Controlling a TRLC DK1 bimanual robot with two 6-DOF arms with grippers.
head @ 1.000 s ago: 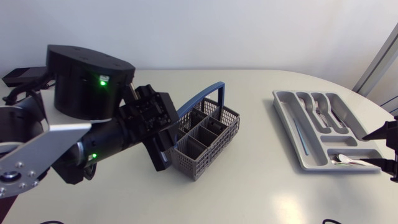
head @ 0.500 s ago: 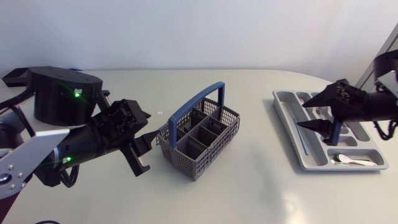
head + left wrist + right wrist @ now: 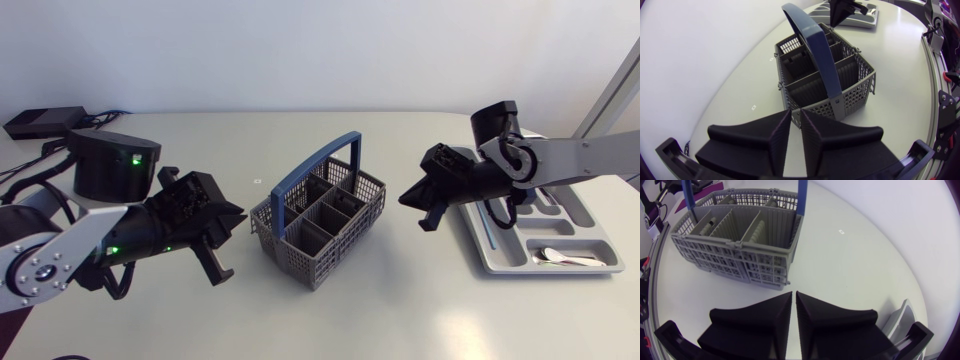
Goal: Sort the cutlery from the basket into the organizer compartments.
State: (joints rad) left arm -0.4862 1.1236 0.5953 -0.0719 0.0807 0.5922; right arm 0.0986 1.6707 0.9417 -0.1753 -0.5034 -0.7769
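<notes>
The grey cutlery basket with a blue handle stands mid-table; its compartments look empty. To the right lies the grey organizer, which holds a spoon, forks and a knife. My left gripper hovers just left of the basket, pointing at it, shut on nothing. My right gripper hangs between basket and organizer, facing the basket, its fingers pressed together and empty.
A black box and cables lie at the far left edge behind my left arm's base. Bare white tabletop stretches in front of the basket and organizer.
The left gripper drew back from the basket's left side and closed. The right arm swung in from the right edge, across the organizer toward the basket, and its fingers closed.
</notes>
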